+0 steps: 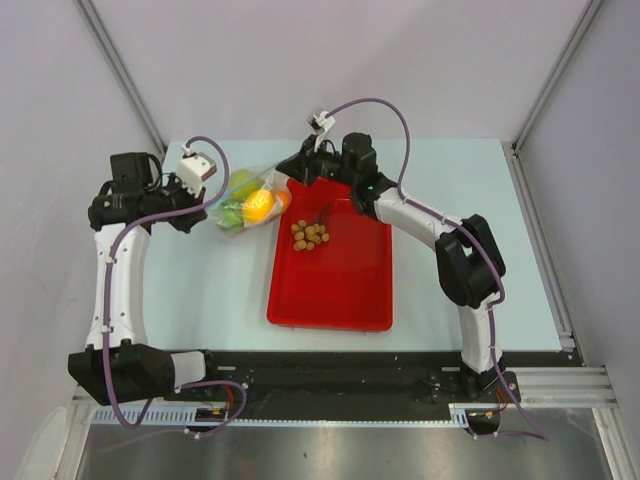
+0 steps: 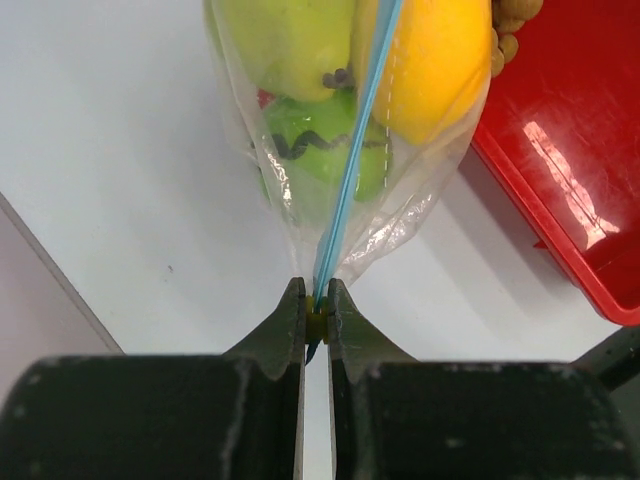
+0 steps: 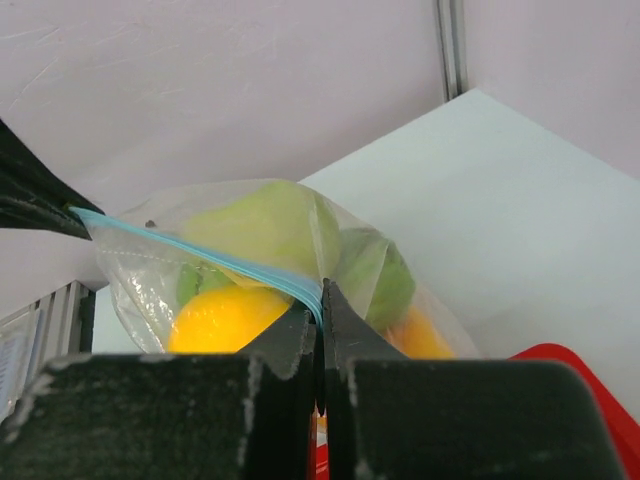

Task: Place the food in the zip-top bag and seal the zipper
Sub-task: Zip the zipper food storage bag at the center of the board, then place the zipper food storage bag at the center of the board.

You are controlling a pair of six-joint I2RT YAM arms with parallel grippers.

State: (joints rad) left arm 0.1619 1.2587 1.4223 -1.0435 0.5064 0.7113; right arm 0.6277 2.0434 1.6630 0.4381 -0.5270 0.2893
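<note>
Clear bag (image 1: 236,190) held taut between left gripper (image 2: 317,305) and right gripper (image 3: 320,300), fruit (image 1: 259,206) inside. Both closed on blue zipper (image 2: 352,150): left at its end, right further along. Brown nuts (image 1: 310,235) loose in red tray (image 1: 340,295), just beside right gripper.

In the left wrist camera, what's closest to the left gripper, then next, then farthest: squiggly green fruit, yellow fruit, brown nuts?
1. Squiggly green fruit, in the bag, just ahead of the left gripper.
2. Yellow fruit, in the bag, further up-right.
3. Brown nuts, on the red tray, farthest.
</note>
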